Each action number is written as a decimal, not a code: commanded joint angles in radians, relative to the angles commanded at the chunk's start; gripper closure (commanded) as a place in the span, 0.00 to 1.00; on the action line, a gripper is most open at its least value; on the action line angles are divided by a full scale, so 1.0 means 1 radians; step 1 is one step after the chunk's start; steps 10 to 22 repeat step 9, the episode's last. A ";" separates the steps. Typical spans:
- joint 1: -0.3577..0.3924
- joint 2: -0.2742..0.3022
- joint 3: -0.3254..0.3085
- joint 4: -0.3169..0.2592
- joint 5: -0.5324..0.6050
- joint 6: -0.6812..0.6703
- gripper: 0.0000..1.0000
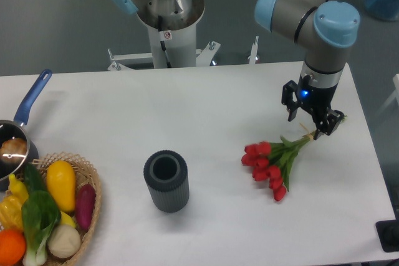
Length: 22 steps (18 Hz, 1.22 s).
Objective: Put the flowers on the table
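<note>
White table (187, 110), grey wall (56, 17) behind

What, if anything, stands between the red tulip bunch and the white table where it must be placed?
Nothing visible does. The tulip bunch already appears to lie with its blooms on the white table, while the gripper is at the stem ends. The dark grey vase stands apart, to the side.

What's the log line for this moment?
gripper: at stem ends, grip unclear | flowers: lying on table, right of vase | vase: empty, upright
</note>
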 joint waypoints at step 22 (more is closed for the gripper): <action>-0.002 -0.048 0.000 0.052 -0.011 0.014 0.00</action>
